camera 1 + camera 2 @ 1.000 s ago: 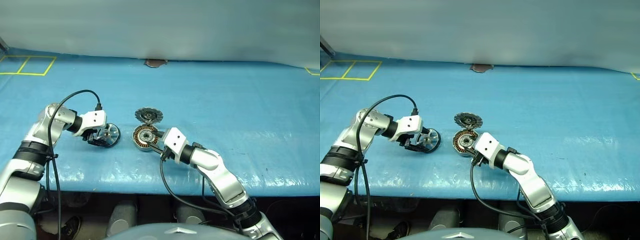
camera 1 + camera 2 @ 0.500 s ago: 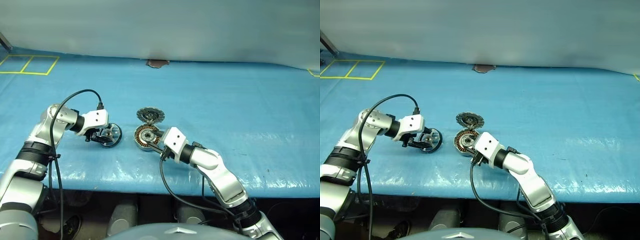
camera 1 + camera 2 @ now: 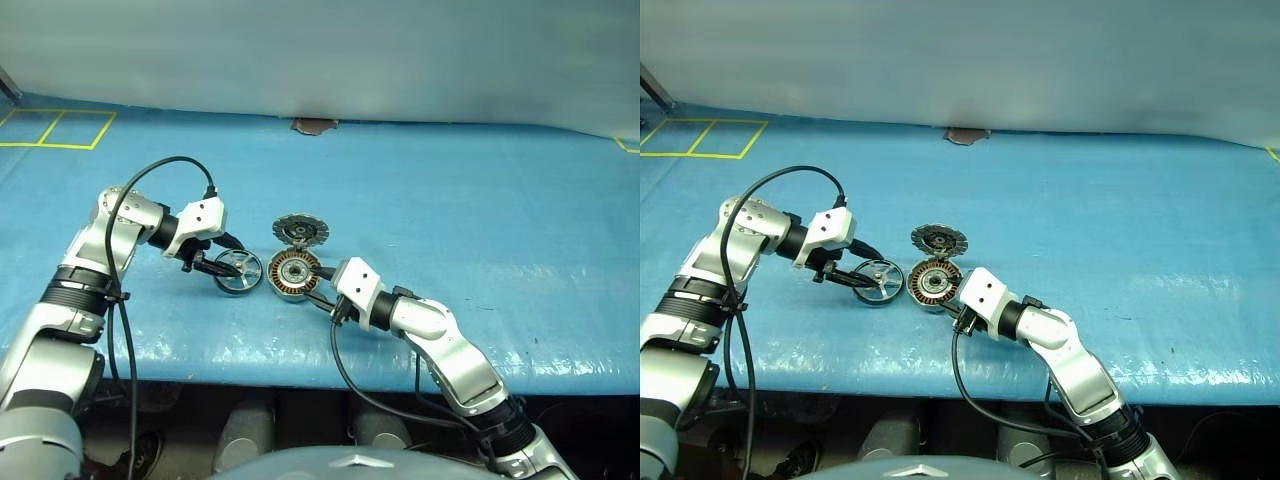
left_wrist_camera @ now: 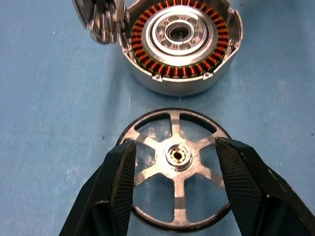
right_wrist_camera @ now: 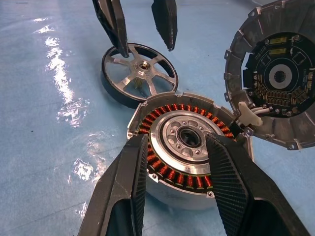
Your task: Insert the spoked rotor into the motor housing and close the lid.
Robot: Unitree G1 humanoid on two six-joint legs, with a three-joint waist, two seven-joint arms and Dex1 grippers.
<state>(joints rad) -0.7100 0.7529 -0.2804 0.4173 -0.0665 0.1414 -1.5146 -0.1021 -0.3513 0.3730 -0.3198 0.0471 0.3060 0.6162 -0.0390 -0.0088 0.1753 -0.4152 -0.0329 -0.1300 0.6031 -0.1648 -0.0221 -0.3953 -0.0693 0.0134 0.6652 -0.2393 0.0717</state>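
The rotor [image 4: 176,169] lies flat on the blue tabletop [image 3: 480,210], just beside the housing [image 3: 292,274] on its left, close but not touching as far as the left wrist view shows. The left gripper [image 3: 222,262] reaches over it from the left, pointing down and to the right. Its two black fingers [image 4: 120,179] stand apart, one on each side of the rotor's hub. In the right wrist view the fingertips sit at the rotor's far rim, but whether they press on the wheel or merely hover at it cannot be told.

The housing sits open near the tabletop's front, its copper winding ring and silver hub facing up. The lid [image 3: 299,230] is joined to the housing's far edge and swung back, its inner face with dark parts and a round centre showing.

The right gripper [image 5: 177,169] comes at the housing from the front right. Its fingers [image 5: 133,172] are spread, both over the near part of the cup. Contact with the wall cannot be made out, so whether it grips the housing is unclear.
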